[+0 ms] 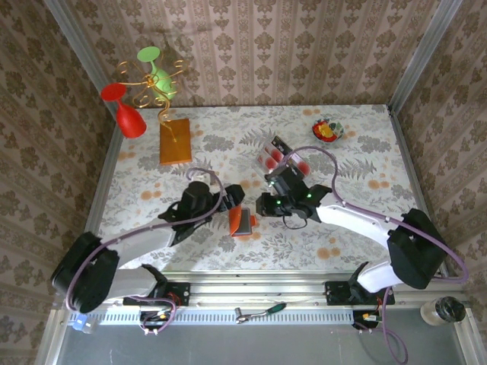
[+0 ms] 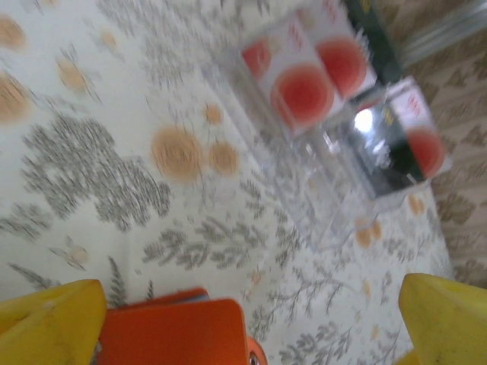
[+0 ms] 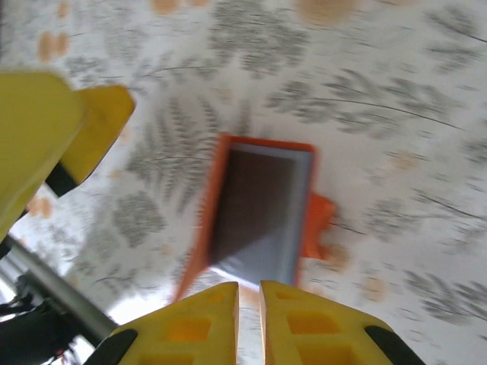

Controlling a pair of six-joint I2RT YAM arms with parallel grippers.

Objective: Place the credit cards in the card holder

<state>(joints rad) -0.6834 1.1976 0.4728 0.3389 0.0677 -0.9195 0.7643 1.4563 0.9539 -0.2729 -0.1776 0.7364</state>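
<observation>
Down on the flowered tablecloth (image 1: 365,160), walled on three sides by patterned wallpaper (image 1: 266,46), the right gripper (image 3: 249,289) has its yellow fingers drawn almost together, nothing seen between them; just beyond their tips lies the one card holder (image 3: 262,213), folded open, grey-blue inside up. The left gripper (image 2: 251,283) is spread wide, the holder by its left finger; farther off stand the credit cards (image 2: 304,87) in a clear case, at least three, blurred; beyond are one orange-brown block (image 1: 175,141), a red glass (image 1: 125,106), a green glass (image 1: 156,68), one small bowl (image 1: 327,131).

Red goblet (image 1: 129,115) near orange block (image 1: 174,141)
</observation>
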